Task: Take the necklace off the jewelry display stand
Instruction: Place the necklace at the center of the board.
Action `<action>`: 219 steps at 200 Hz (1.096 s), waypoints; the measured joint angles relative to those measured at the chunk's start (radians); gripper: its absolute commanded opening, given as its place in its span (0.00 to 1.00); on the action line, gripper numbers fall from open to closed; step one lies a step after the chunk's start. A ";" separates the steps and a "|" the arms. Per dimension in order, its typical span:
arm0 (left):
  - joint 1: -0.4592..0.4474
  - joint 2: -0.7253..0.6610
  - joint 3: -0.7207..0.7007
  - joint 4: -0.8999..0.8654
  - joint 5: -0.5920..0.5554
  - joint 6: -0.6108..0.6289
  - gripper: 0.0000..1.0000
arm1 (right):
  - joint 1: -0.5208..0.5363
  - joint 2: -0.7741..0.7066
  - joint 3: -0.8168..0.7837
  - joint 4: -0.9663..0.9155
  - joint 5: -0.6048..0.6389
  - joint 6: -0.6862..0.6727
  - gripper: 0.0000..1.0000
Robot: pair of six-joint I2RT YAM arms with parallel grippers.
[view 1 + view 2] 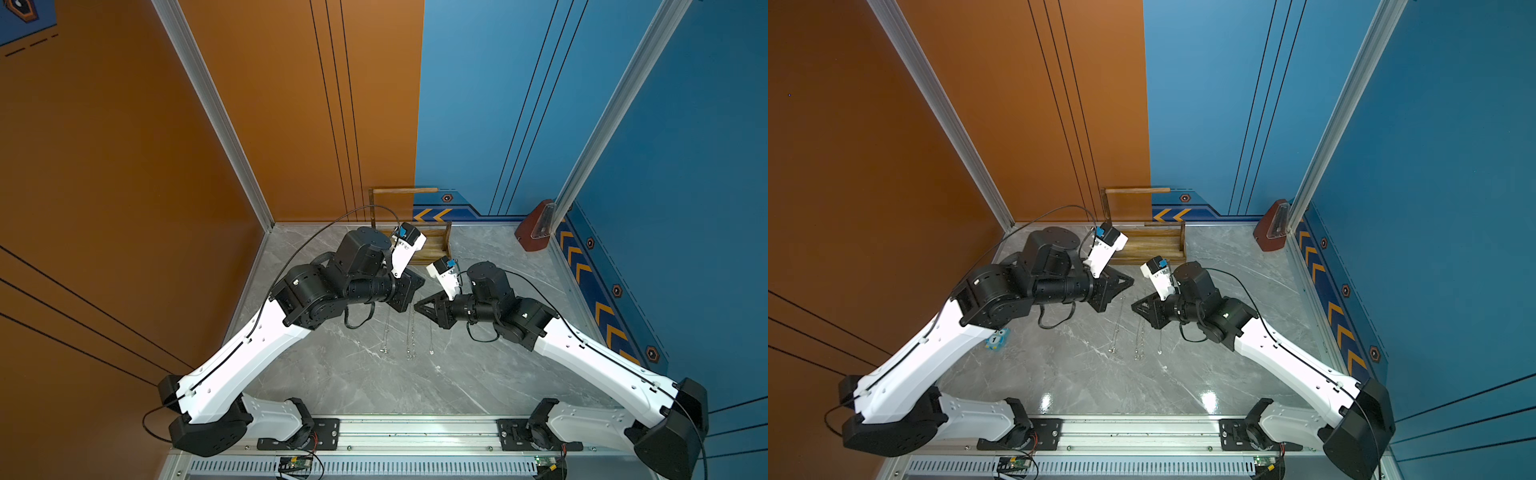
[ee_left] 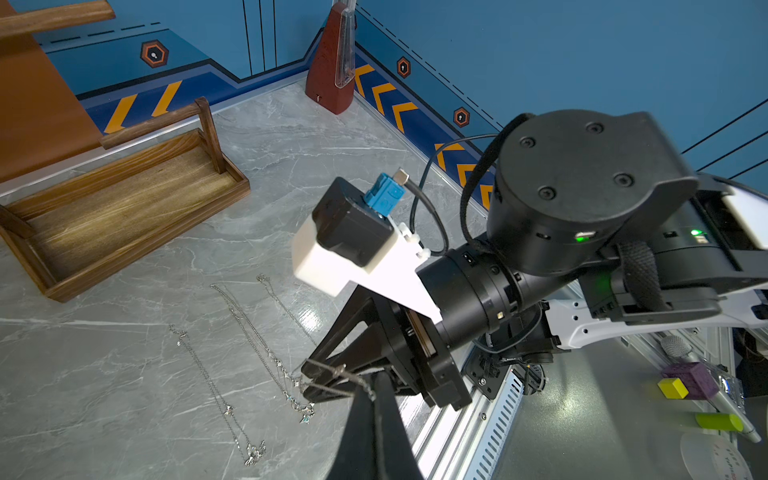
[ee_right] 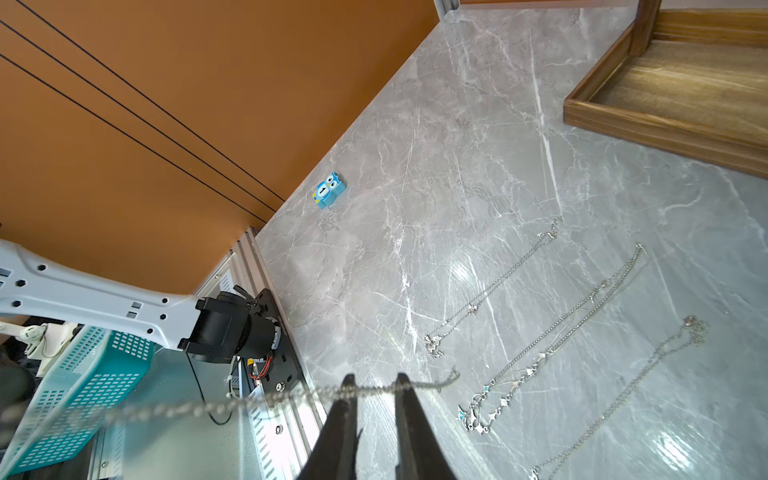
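Currently held: necklace [image 3: 428, 384], stretched in a near-level line between the two grippers, clear of the table [image 1: 374, 382], probably so that nothing drags or tangles.
Left gripper [image 2: 370, 392]: clamped fully together on one end of the necklace; likely the anchor keeping the chain taut.
Right gripper [image 3: 376, 384]: fingers parted by a narrow gap, chain lying across both tips rather than pinched; judged a support, not a firm hold.
Jewelry display stand [image 1: 434, 245]: at the back of the table near the wall, well apart from both grippers; no chain seen on the bars or tray where they show.
Necklace versus stand: off the stand, out over the middle of the table, in front of the tray.
Three other chains [image 3: 561, 327]: flat on the table in parallel rows, pendants toward the robot's side, none touching; probably laid so to stay separate.
Likely next spot: beside that row, judging by the spacing.
Risk: thin chain sliding off the parted right tips and folding onto the nearest laid chain.
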 measured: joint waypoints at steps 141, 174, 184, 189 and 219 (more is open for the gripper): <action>-0.001 0.001 -0.005 0.000 0.026 -0.007 0.00 | -0.004 -0.013 -0.004 0.006 0.001 0.003 0.21; -0.001 0.003 -0.005 0.000 0.026 -0.007 0.00 | -0.004 -0.008 -0.004 0.022 -0.022 0.006 0.15; -0.001 0.004 -0.005 0.000 0.026 -0.007 0.00 | -0.004 -0.007 -0.004 0.027 -0.028 0.008 0.12; -0.001 0.004 -0.005 0.000 0.026 -0.007 0.00 | -0.004 -0.006 -0.004 0.027 -0.031 0.008 0.11; -0.001 0.012 -0.005 0.000 0.026 -0.007 0.00 | -0.004 -0.004 -0.004 0.033 -0.051 0.013 0.02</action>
